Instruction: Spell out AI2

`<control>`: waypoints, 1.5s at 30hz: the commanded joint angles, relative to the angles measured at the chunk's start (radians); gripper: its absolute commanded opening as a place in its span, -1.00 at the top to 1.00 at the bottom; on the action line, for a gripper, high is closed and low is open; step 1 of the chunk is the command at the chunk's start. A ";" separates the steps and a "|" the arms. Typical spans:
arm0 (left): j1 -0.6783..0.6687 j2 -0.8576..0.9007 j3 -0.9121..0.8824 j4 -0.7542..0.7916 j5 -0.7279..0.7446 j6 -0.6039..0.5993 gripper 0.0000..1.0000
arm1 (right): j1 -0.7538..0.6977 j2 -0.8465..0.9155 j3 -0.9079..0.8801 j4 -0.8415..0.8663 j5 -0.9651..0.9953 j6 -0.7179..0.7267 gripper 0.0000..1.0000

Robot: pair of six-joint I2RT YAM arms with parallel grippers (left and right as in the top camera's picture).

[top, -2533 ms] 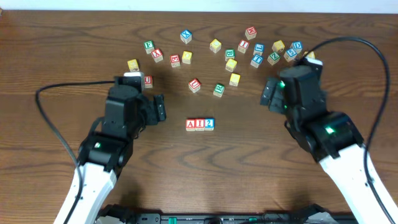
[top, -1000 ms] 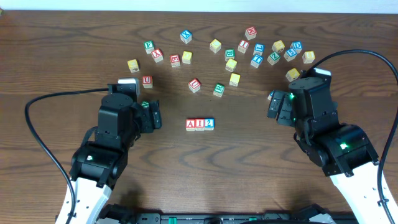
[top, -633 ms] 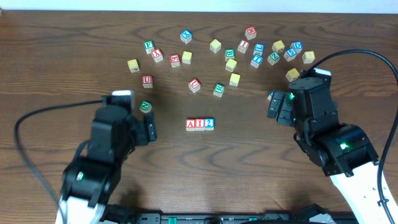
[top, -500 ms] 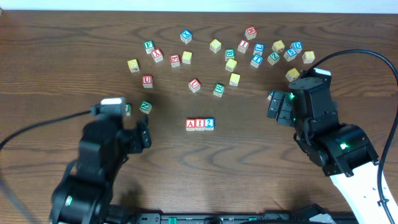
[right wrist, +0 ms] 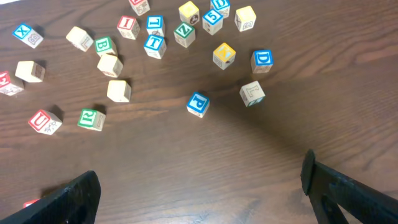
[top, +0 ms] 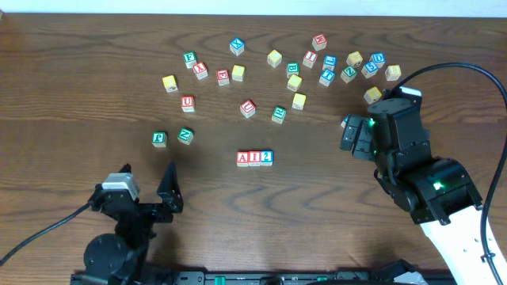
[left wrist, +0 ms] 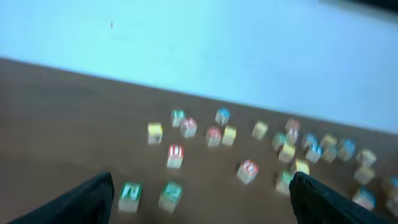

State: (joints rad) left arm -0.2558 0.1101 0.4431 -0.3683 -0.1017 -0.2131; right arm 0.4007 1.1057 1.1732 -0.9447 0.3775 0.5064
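The left gripper [left wrist: 202, 182] stands wide open and holds nothing; its wrist view of the worktop [top: 79, 47] is blurred. The right gripper [right wrist: 200, 168] is also spread to its widest and empty.

Between the two grippers, ahead and to the right of the left one and off to the left of the right one, three cubes sit in a straight row. They are a red A cube [top: 242, 158], a red I cube [top: 254, 157] and a blue 2 cube [top: 267, 157], and each touches its neighbour. They sit on a bare patch nearer the arms than the scatter, probably so the word reads cleanly with no stray letter beside it. With the row reading A, I, 2, the spelling looks finished, which would explain why both grippers stand off it with nothing in them.

Just ahead of the left gripper lie a green cube [top: 159, 139] and a second green cube [top: 184, 136], near each other. Farther out, the loose cubes [top: 274, 58] number roughly two dozen in red, blue, green and yellow. They are thickest ahead of the right gripper. One or two by that arm are partly hidden, so the exact count cannot be told.
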 commanded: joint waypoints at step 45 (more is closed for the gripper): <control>0.185 -0.106 -0.439 0.302 0.188 0.017 -0.78 | 0.006 -0.003 0.012 0.001 0.008 -0.014 -0.98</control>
State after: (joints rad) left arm -0.0746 0.0101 0.0116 -0.0196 0.0647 -0.2058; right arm 0.4007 1.1057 1.1736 -0.9451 0.3771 0.5064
